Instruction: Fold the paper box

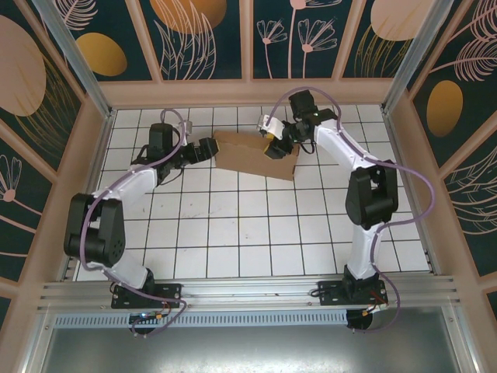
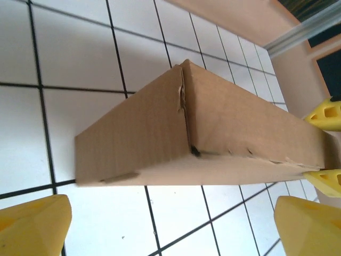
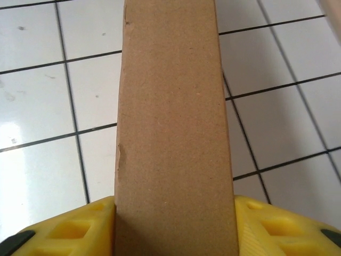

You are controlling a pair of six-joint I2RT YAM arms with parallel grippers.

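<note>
We're clamping the right pincer (image 3: 173, 226) on the paper box (image 1: 245, 155), sitting far back on the worktop (image 1: 233, 233); left pincer (image 2: 173, 226) is gaping beside it. Box is looking closed, folding nearly done.

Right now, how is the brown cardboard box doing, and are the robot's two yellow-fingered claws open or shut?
brown corrugated cardboard paper box: folded up into a closed flat box, one end gripped.
left gripper: yellow fingers wide open, just short of the box, holding nothing.
right gripper: shut on the box's end, one yellow finger on each side.
</note>
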